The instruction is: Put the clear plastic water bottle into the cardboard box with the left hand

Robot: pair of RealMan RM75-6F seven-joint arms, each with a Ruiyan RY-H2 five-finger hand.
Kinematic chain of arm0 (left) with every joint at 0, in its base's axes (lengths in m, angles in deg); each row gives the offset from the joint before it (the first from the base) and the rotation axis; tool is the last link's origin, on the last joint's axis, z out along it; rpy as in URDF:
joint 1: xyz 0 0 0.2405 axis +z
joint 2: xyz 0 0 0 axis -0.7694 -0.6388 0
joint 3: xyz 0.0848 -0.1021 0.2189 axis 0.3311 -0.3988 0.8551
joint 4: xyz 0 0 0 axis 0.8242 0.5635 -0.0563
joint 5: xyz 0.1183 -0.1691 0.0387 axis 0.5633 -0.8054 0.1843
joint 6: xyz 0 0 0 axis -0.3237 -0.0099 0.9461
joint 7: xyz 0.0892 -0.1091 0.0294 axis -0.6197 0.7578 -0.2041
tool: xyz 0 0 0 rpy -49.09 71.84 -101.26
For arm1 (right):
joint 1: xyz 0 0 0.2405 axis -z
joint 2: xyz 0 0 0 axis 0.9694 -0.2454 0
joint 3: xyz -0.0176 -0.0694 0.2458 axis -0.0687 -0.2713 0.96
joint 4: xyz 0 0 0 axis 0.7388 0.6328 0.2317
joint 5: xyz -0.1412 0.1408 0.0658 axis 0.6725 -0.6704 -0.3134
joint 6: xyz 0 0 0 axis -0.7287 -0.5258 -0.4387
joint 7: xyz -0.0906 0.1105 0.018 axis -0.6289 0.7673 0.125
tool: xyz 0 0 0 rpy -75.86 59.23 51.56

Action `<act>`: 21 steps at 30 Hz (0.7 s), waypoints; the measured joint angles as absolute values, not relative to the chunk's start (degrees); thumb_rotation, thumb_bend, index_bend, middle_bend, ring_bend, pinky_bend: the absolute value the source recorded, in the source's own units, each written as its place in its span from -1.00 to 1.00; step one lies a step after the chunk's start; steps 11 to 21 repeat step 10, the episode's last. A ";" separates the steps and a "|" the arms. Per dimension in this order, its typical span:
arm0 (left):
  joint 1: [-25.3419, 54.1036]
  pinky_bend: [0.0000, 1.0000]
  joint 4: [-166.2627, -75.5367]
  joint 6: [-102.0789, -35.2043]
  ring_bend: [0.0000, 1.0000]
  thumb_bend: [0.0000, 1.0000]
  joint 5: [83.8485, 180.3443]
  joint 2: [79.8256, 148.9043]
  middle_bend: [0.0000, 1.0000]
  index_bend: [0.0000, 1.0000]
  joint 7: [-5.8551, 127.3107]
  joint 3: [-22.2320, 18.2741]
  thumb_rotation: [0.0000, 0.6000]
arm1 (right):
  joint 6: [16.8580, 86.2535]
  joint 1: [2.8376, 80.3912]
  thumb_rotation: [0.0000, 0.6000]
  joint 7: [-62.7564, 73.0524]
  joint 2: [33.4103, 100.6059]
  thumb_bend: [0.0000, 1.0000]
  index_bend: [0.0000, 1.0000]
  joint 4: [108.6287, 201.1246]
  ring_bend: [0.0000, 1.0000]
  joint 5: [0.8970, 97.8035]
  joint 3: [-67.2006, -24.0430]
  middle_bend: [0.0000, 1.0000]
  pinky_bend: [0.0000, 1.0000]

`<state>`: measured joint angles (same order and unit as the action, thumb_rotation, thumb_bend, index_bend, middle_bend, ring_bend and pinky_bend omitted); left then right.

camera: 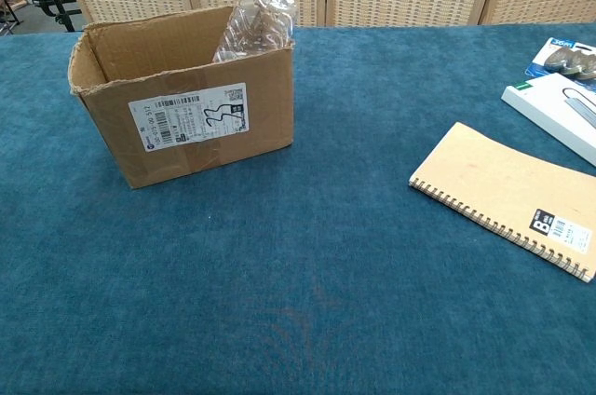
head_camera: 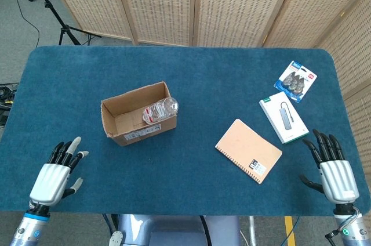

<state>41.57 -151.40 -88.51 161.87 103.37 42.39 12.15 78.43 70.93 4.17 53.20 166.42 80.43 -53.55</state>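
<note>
Progress: clear plastic water bottle point(head_camera: 159, 110) already leans inside cardboard box point(head_camera: 124, 136), top poking over the rim, so little seems left | Hands: left robot hand point(head_camera: 56, 172) spread, empty, box ahead and to its right; right robot hand point(head_camera: 333, 170) spread, empty | Room: both sit near the table point(head_camera: 197, 78) front edge, notebook point(head_camera: 248, 150) ahead-left of the right one.

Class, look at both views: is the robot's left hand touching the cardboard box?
Apart. The head view shows bare blue table between the left hand and the cardboard box.
</note>
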 measured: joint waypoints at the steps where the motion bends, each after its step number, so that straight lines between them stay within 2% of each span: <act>1: 41.60 -1.00 -151.39 -88.43 -1.00 -0.41 161.91 103.39 -1.00 -0.49 42.40 12.13 1.00 | 78.55 71.01 1.00 4.25 53.08 -0.79 -0.68 166.52 -1.00 80.43 -53.55 -1.00 -1.00; 21: 41.68 -1.00 -150.61 -87.21 -1.00 -0.41 162.16 103.73 -1.00 -0.49 43.18 12.00 1.00 | 78.15 70.90 1.00 4.10 53.16 -0.78 -0.68 166.91 -1.00 80.62 -53.67 -1.00 -1.00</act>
